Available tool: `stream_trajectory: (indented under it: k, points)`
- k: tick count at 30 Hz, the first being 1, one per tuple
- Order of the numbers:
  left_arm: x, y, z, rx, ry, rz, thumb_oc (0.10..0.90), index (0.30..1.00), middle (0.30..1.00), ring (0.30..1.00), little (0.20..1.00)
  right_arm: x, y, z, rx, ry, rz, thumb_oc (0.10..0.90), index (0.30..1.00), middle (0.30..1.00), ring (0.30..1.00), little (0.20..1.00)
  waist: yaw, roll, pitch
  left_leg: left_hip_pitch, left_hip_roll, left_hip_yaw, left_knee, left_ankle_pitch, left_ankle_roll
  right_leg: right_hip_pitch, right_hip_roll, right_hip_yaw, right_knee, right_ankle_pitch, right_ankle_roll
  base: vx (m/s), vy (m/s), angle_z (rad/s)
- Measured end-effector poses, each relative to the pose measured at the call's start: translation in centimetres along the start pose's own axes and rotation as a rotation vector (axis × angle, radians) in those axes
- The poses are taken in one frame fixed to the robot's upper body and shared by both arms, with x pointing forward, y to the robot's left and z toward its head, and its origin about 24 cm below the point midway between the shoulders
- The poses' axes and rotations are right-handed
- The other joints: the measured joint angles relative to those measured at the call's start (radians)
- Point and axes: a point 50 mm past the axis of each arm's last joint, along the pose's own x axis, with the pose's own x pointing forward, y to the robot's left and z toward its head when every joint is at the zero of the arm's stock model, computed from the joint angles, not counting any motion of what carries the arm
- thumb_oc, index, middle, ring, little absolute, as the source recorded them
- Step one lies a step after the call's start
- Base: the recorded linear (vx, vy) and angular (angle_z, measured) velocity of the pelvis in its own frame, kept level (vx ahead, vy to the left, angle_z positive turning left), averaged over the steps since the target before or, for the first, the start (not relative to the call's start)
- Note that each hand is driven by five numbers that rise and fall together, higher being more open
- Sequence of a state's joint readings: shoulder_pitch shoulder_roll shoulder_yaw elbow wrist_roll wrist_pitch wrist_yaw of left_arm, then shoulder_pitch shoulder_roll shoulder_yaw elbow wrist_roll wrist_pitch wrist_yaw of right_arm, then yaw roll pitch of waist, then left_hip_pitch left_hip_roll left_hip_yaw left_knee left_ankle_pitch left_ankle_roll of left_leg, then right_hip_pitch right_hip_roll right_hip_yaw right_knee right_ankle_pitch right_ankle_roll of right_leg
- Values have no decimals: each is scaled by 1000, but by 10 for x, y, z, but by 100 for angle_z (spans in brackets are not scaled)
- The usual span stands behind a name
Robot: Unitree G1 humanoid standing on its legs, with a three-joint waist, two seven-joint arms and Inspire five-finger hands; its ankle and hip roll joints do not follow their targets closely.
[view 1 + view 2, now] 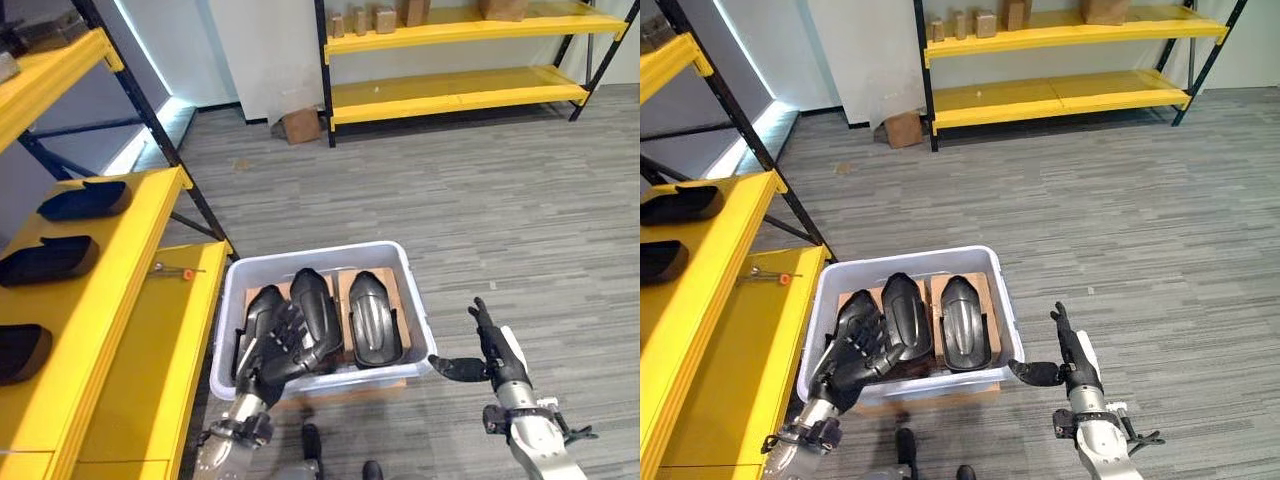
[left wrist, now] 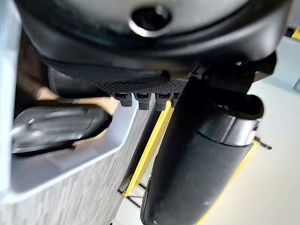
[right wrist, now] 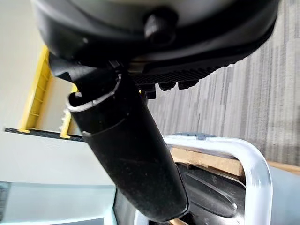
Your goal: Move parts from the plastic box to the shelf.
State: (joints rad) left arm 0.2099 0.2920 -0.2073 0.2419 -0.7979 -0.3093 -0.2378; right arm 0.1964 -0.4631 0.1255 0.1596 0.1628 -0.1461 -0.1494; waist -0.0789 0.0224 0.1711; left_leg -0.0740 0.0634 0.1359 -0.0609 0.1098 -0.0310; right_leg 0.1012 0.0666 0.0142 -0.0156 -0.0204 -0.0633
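Fingers point(image 1: 290, 325) spread above part point(image 1: 312, 305), right hand point(image 1: 497, 352) open

1. The left hand point(image 1: 283, 340) covers part of the leftmost black part point(image 1: 258, 318) in the white plastic box point(image 1: 405, 268); its fingers are spread above the part.
2. The nearer two of three dark parts on the yellow shelf point(image 1: 120, 260) at nine o'clock are cut by the picture's left edge; the nearest point(image 1: 20, 352) shows only its end.
3. A small tool with an orange tip point(image 1: 180, 270) on the lower shelf board is too small to identify.
4. Larger brown blocks point(image 1: 362, 20) on the far shelf point(image 1: 450, 95) at twelve o'clock are cut by the top edge.
5. In the right wrist view, the thumb point(image 3: 126, 154) hides much of the box interior.
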Motion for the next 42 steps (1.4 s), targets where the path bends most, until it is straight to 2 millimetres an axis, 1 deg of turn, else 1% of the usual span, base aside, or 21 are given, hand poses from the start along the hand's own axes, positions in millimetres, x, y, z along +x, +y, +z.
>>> stream_trajectory:
  k: [1,2,3,6,8,10,12,13,14,15,16,19,20,21,22,23,25,32,38,41,42]
  points:
    - [2,0,5,66,-17,11,900,1000,1000,1000,1000,1,-1,3,-45,-16,8,900,1000,1000,1000,1000,-1,9,-2,41,2,-8,-12,28,24,11,6,-4,0,-13,18,138,121,15]
    - [7,-1,10,122,-29,3,900,1000,1000,1000,1000,3,-1,6,-63,-28,14,900,1000,1000,1000,1000,6,-11,3,47,-19,-9,-19,39,37,10,-16,-21,15,-35,43,180,127,34]
    - [9,-1,14,127,-42,19,900,1000,1000,1000,1000,8,1,12,-60,-46,9,900,1000,1000,1000,1000,10,-24,2,51,-50,-19,-19,28,52,15,-46,-41,23,-56,68,205,135,36]
    - [10,3,18,137,-57,33,900,1000,1000,1000,1000,16,8,26,-54,-83,31,900,1000,1000,1000,1000,29,-25,2,54,-80,-21,-19,18,66,20,-77,-50,22,-67,82,99,43,16]
    - [9,10,26,157,-73,48,900,1000,1000,1000,1000,20,18,29,-58,-65,83,900,1000,1000,1000,1000,65,-32,5,56,-104,-35,-19,13,65,27,-98,-64,20,-77,97,75,21,21]
    - [6,14,34,163,-107,54,900,1000,1000,1000,1000,26,25,23,-127,12,114,900,1000,1000,1000,1000,91,-43,10,52,-110,-43,-19,9,61,30,-102,-79,19,-77,98,73,-2,20]
    - [6,10,46,140,-164,28,900,1000,1000,1000,1000,29,29,4,-202,129,135,900,1000,1000,1000,1000,127,-61,18,36,-112,-54,-19,5,57,21,-102,-95,20,-77,98,50,-39,28]
    - [7,6,52,96,-197,13,900,1000,1000,1000,1000,26,31,-12,-231,223,141,900,1000,1000,1000,1000,158,-69,22,21,-115,-63,-19,7,58,9,-103,-107,21,-78,98,-8,-70,23]
    - [7,6,55,68,-214,3,900,1000,1000,1000,1000,27,34,-17,-228,249,124,900,1000,1000,1000,1000,170,-75,25,10,-116,-68,-9,8,59,6,-104,-111,20,-78,98,-44,-70,34]
    - [14,1,66,61,-251,-36,900,1000,1000,1000,1000,37,36,-20,-226,291,79,900,1000,1000,1000,1000,176,-86,37,-30,-116,-84,19,12,64,-16,-103,-131,25,-77,98,-45,-23,30]
    - [20,-3,70,62,-260,-59,900,1000,1000,1000,1000,42,33,-18,-233,290,58,900,1000,1000,1000,1000,180,-85,40,-48,-115,-89,25,15,66,-33,-101,-138,29,-76,96,-27,-9,27]
    - [23,-6,73,61,-260,-74,900,1000,1000,1000,1000,50,30,-6,-231,249,20,900,1000,1000,1000,1000,189,-83,46,-52,-116,-87,20,21,70,-44,-103,-135,35,-77,97,-126,-24,1]
    - [26,-8,75,60,-257,-83,900,1000,1000,1000,1000,55,30,-2,-226,241,-17,900,1000,1000,1000,1000,197,-76,55,-60,-119,-91,26,23,73,-52,-103,-139,42,-80,102,-141,16,9]
    - [35,-16,81,65,-263,-121,900,1000,1000,1000,1000,66,24,5,-233,236,-87,900,1000,1000,1000,1000,195,-71,67,-86,-116,-95,43,22,71,-78,-101,-147,61,-84,98,-85,22,21]
    - [47,-35,94,79,-298,-209,900,1000,1000,1000,1000,83,8,21,-217,228,-220,900,1000,1000,1000,1000,199,-45,102,-124,-110,-103,39,30,62,-120,-96,-158,84,-84,95,-103,35,22]
    - [49,-45,100,81,-320,-253,900,1000,1000,1000,1000,90,-2,34,-195,205,-293,900,1000,1000,1000,1000,202,-25,128,-140,-108,-105,35,39,61,-145,-94,-157,97,-82,96,-75,33,10]
    - [49,-54,103,81,-330,-290,900,1000,1000,1000,1000,97,-8,48,-188,176,-342,900,1000,1000,1000,1000,203,0,163,-153,-109,-100,36,43,61,-173,-98,-155,127,-87,98,-49,24,-7]
    - [57,-60,94,39,-241,-315,900,1000,1000,1000,1000,97,9,36,-195,246,-275,900,1000,1000,1000,1000,201,6,210,-157,-117,-96,39,50,72,-207,-112,-155,192,-124,100,-53,-5,-1]
    - [63,-60,96,50,-236,-308,900,1000,1000,1000,1000,113,5,57,-143,228,-280,900,1000,1000,1000,1000,197,17,232,-208,-112,-95,66,51,73,-270,-110,-155,245,-139,94,-73,-3,-1]
    - [67,-66,103,56,-257,-332,900,1000,1000,1000,1000,124,-1,64,-123,258,-303,900,1000,1000,1000,1000,216,31,251,-242,-111,-96,81,55,75,-326,-115,-156,311,-161,90,-94,-10,2]
    - [70,-69,106,60,-268,-342,900,1000,1000,1000,1000,129,-3,72,-130,258,-315,900,1000,1000,1000,1000,221,40,269,-263,-111,-96,90,61,76,-360,-117,-156,347,-170,88,-88,-15,1]
